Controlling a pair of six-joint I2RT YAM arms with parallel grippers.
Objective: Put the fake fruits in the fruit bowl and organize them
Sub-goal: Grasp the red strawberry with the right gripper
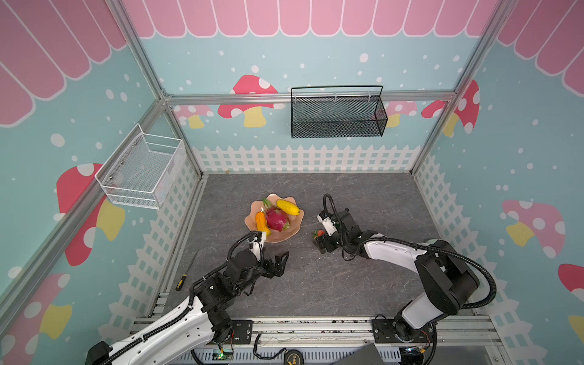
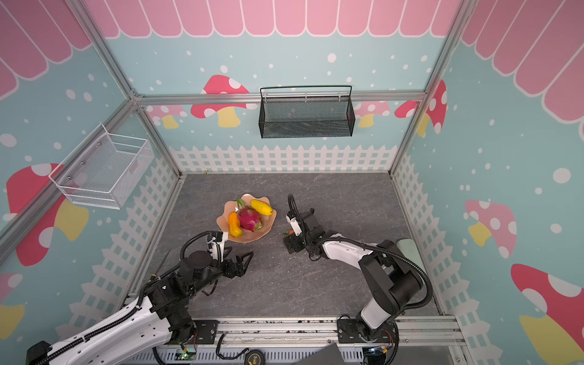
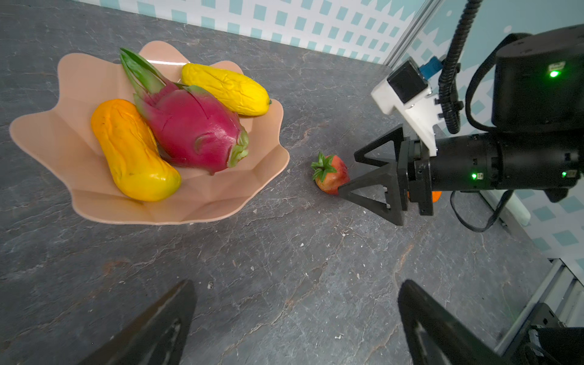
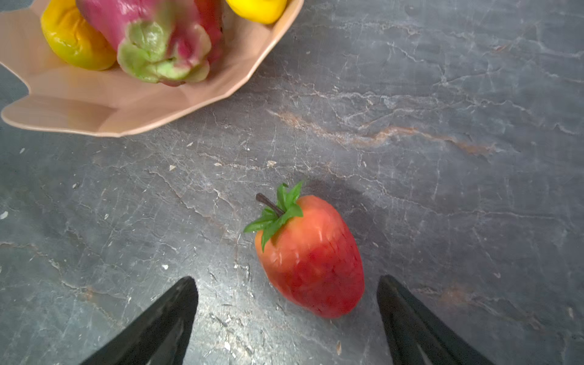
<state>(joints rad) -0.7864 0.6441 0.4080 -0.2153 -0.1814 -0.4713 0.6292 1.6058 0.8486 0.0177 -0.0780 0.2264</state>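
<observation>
The peach-pink fruit bowl (image 1: 252,218) (image 2: 226,213) (image 3: 57,94) (image 4: 79,104) sits mid-table. It holds the magenta dragon fruit (image 1: 277,219) (image 3: 192,126), a yellow oblong fruit (image 1: 288,207) (image 3: 227,88) and an orange-yellow oblong fruit (image 1: 262,222) (image 3: 132,151). The red strawberry (image 1: 319,233) (image 2: 289,233) (image 3: 331,175) (image 4: 311,256) lies on the table right of the bowl. My right gripper (image 1: 317,239) (image 3: 347,173) (image 4: 287,281) is open, low at the strawberry, whose end lies between the fingertips without touching. My left gripper (image 1: 282,256) (image 3: 298,284) is open and empty, just in front of the bowl.
A white mesh basket (image 1: 142,170) hangs on the left wall and a black mesh basket (image 1: 338,117) on the back wall. A yellow-handled screwdriver (image 1: 180,282) lies at the table's left edge. An orange sliver (image 3: 437,196) shows behind the right gripper's body.
</observation>
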